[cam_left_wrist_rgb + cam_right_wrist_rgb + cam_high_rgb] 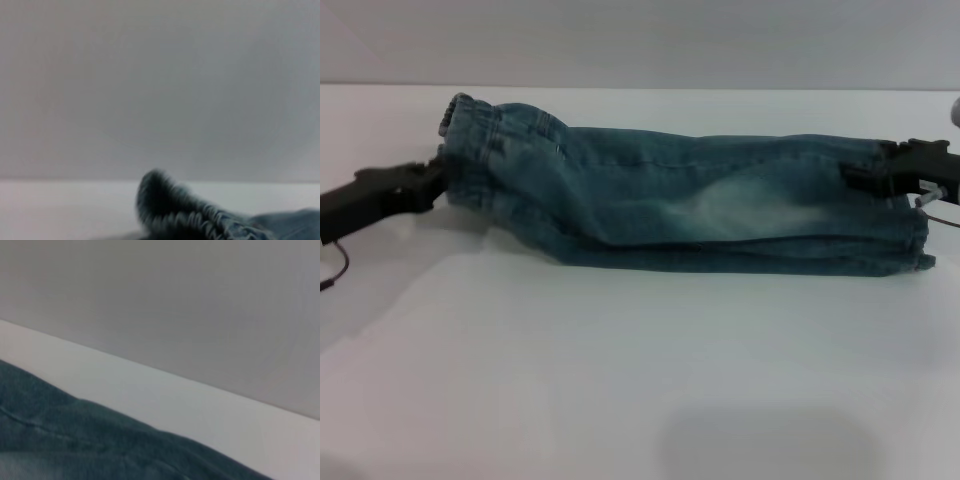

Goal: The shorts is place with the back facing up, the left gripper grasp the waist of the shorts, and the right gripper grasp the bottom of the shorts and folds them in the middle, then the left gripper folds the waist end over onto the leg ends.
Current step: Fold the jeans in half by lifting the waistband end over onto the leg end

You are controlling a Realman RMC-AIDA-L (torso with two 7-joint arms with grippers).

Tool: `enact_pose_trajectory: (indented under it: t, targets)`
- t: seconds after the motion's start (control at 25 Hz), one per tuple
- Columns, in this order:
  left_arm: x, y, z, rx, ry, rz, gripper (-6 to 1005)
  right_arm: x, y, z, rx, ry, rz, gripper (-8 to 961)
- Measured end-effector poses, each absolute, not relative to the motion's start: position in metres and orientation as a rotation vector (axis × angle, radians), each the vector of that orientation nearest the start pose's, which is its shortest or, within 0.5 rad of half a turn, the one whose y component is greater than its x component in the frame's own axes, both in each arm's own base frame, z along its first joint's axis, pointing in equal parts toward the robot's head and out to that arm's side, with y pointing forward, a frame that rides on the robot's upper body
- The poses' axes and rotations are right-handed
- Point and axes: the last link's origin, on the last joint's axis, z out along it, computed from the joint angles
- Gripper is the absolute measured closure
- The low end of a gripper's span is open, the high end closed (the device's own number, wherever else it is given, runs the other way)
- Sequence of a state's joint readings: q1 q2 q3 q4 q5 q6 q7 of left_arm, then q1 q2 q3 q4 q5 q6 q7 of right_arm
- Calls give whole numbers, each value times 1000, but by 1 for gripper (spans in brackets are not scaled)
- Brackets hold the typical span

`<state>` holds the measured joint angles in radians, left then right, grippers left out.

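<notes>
Left pincer (438,180) grips unlabelled folded shorts (690,205), right pincer part open over them.

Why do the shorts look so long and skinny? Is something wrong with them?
Nothing looks wrong. The shorts are folded lengthwise into a narrow strip on the table. The left gripper is at the waist, the right gripper at the leg ends.

Item: the waist (175,212) of the shorts (285,225), gathered elastic denim, dark blue with crinkled ridges (pale stitching along the ruffles). It rose in a rounded, blurred hump at the lower edge of the view. Flatter, lighter denim lay beside it. Support: pale table (60,205). Backdrop: plain grey wall (160,85).
</notes>
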<state>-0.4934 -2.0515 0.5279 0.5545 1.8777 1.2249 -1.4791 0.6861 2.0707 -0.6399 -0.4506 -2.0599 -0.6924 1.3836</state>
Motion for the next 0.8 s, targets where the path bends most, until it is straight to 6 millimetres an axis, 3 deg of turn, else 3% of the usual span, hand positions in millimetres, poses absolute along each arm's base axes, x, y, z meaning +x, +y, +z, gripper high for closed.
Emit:
enact_pose_trajectory:
  t: [0.24,0.28,0.4,0.8]
  targets:
    - [-283,369,40,-2257,-937,-893,909,300,428,-11,-2132,739,242,301]
    - [-269,374,41,-2289,-919,-936,909,296,430,-14,-2135,728,258,301]
    - [-257,380,42,-2319,-900,-965,911,285,434,-21,-2154,688,282,301]
    - [-209,405,49,-2402,-807,-1027,913,243,431,-71,-2347,549,279,302]
